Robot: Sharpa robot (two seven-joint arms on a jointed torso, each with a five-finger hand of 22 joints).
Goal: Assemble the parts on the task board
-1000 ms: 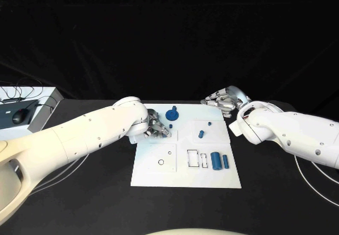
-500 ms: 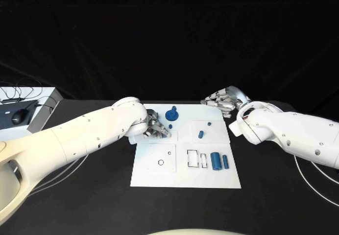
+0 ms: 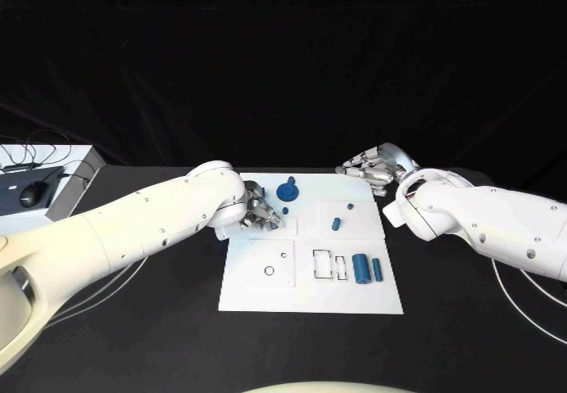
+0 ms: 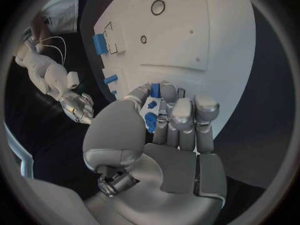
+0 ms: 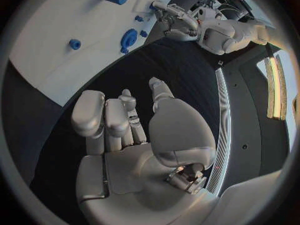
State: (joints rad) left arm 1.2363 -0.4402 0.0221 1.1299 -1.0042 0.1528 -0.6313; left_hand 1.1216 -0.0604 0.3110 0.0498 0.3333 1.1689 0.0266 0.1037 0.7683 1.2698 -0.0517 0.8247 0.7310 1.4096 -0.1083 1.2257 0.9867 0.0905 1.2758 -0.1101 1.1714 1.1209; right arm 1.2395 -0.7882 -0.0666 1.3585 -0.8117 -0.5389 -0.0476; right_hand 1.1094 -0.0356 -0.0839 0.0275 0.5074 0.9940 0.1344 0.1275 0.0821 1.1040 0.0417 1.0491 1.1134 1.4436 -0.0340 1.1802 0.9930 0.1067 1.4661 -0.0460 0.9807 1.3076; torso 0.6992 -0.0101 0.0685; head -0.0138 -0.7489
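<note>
Looked like a lab test bench: black table (image 3: 142, 327) against black drapes (image 3: 283, 74), white task board (image 3: 310, 295) at centre, computer mouse (image 3: 34, 193) and cables (image 3: 35, 147) beside.

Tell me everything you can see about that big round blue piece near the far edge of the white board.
The big round blue piece looks like matte blue plastic: a flat disc with a short post rising from it. It sits on the task board near the far edge, beside the left robot hand, which does not appear to touch it. The right wrist view shows it too, with smaller blue bits nearby.
</note>
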